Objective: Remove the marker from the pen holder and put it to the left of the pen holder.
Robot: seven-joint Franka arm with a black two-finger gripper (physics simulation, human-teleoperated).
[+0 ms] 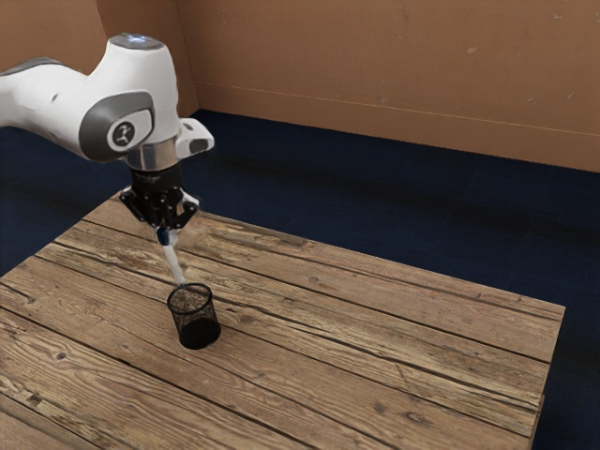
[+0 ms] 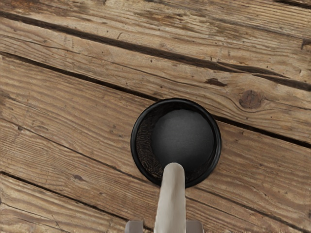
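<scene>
My gripper (image 1: 164,231) is above the table in the exterior view, shut on the dark upper end of the white marker (image 1: 172,260). The marker hangs tilted, its lower end at the rim of the black mesh pen holder (image 1: 195,317). That holder stands upright on the table. From the wrist view, the marker (image 2: 172,199) extends over the near rim of the pen holder (image 2: 217,145), whose dark inside bottom shows. Parts of the gripper (image 2: 164,227) flank the marker on both sides. Whether the marker's tip is just inside or just above the rim, I cannot tell.
A wooden plank table (image 1: 375,366) surrounds the pen holder, with its far edge running behind the gripper. Beyond it lie a dark blue floor (image 1: 375,206) and a brown wall (image 1: 394,66).
</scene>
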